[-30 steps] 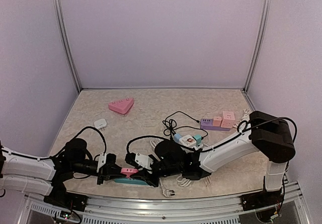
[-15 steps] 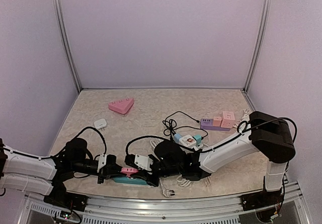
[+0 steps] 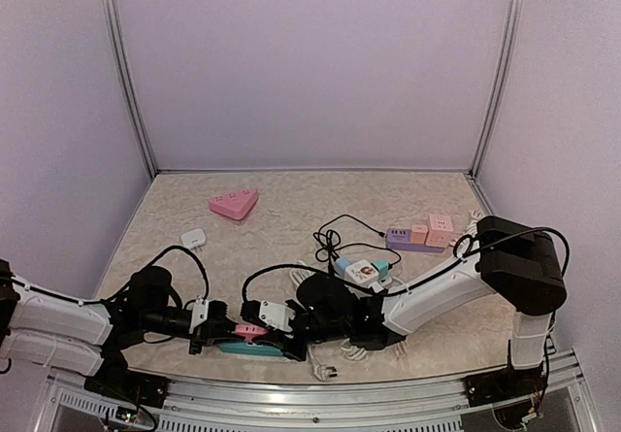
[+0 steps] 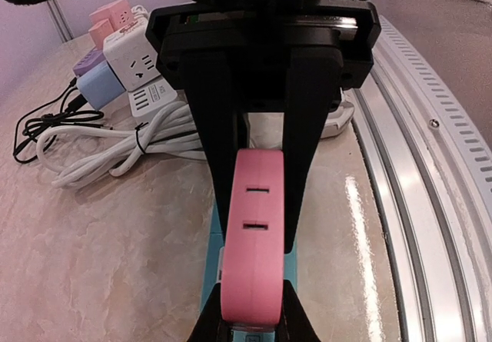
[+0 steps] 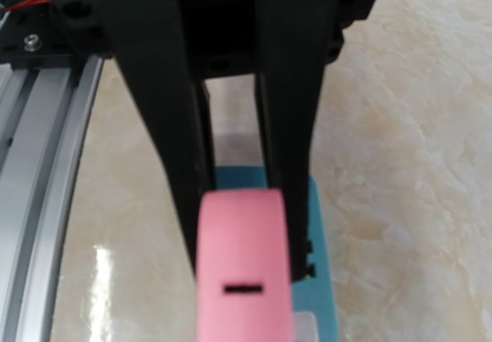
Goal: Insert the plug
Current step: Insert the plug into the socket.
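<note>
Two pincers are clenching one rounded pink plastic plug (image 4: 254, 242) (two slots are showing on its face): the left gripper (image 3: 229, 327) is squeezing it from the left and the right gripper (image 3: 260, 327) from the right. The plug is lying directly over one flat teal power strip (image 3: 264, 349), contact unclear. One pink triangular socket block (image 3: 234, 203) is lying well apart.

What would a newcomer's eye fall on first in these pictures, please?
The left gripper and right gripper meet at the near edge, both pinching one pink plug above a teal power strip. Behind lie a pink triangular socket block, left, and tangled cables, right.
</note>
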### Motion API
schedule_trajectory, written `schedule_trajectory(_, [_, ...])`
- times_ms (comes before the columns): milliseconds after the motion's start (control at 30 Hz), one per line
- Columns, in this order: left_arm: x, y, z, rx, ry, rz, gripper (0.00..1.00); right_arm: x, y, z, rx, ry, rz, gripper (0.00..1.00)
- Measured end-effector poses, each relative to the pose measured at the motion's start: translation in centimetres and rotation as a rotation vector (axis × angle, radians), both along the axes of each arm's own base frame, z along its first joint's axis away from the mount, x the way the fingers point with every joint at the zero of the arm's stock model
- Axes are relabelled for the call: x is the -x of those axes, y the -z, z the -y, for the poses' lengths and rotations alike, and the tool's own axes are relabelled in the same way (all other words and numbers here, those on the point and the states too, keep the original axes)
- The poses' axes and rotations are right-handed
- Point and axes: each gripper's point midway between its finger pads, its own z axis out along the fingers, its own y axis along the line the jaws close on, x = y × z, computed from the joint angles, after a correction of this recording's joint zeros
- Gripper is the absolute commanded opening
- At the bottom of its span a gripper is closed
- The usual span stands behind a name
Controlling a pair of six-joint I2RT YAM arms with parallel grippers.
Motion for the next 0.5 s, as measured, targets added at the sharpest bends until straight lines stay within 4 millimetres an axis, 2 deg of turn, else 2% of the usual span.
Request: schedule_trajectory(500, [0.5, 0.9, 0.7, -0.046, 0.009, -0.103, 0.0, 0.8, 1.2, 0.6, 0.041, 0.006, -0.071, 0.0])
